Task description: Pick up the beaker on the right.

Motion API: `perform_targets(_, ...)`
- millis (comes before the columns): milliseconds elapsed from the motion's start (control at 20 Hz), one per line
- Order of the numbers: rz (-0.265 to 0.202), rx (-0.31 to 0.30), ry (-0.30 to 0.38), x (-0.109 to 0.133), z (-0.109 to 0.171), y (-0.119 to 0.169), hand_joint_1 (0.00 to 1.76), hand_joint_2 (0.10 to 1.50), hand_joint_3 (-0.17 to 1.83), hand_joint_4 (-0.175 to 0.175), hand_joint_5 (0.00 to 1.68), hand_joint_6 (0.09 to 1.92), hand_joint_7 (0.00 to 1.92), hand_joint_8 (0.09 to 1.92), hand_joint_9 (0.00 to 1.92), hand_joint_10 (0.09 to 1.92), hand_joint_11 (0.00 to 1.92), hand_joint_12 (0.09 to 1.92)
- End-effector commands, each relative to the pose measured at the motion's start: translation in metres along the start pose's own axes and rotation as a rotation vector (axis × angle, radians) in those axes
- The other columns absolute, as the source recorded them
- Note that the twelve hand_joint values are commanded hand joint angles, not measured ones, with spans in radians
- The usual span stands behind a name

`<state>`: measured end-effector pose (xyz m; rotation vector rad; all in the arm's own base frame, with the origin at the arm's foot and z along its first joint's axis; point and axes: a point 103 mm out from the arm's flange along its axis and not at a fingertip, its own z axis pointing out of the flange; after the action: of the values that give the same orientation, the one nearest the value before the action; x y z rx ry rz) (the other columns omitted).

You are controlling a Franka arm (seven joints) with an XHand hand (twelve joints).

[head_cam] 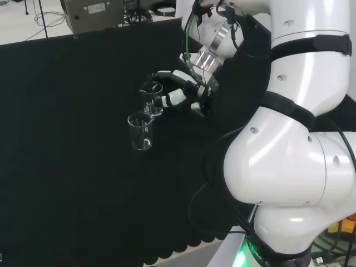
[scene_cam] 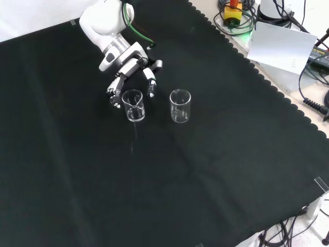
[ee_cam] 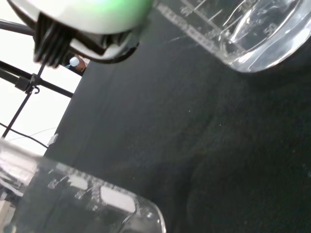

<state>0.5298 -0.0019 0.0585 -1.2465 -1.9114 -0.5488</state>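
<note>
While front-viewed, hand [scene_cam: 126, 72] beside left beaker [scene_cam: 133, 105]

Graduation marks on clear beaker [ee_cam: 252, 34] beside my fingers, numeral 50 near its base. White marking patch on second beaker [ee_cam: 97, 199], print unreadable.

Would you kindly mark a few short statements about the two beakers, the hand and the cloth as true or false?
1. Two clear beakers stand upright on the black cloth. True.
2. The hand is at the beaker on the right of the front view. False: it is at the left beaker; the right beaker stands apart from it.
3. The left beaker has been lifted. False: its base appears to rest on the cloth.
4. In the head view, the beaker by the hand is the farther of the two. True.
5. Both beakers look empty. True.
</note>
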Motion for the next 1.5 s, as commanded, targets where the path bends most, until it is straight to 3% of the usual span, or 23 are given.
perform_targets(50,-0.015,-0.037,-0.025,0.005,0.006,0.001,0.94,0.48,0.64,-0.077,0.39,0.1,0.31,0.76,0.5,0.67,0.15,1.39)
perform_targets(250,0.001,-0.088,-0.031,0.001,0.008,0.002,0.95,0.48,0.64,-0.077,0.4,0.1,0.31,0.76,0.5,0.67,0.15,1.39)
perform_targets(550,0.017,-0.099,-0.026,-0.004,0.009,0.008,0.97,0.49,0.64,-0.078,0.41,0.11,0.31,0.76,0.5,0.66,0.15,1.39)
perform_targets(1250,-0.01,0.023,0.001,-0.004,0.016,0.016,0.99,0.49,0.64,-0.075,0.46,0.13,0.32,0.76,0.52,0.66,0.15,1.39)
perform_targets(1500,-0.022,0.012,0.004,-0.001,0.018,0.017,0.99,0.49,0.64,-0.075,0.46,0.13,0.32,0.76,0.52,0.65,0.15,1.39)
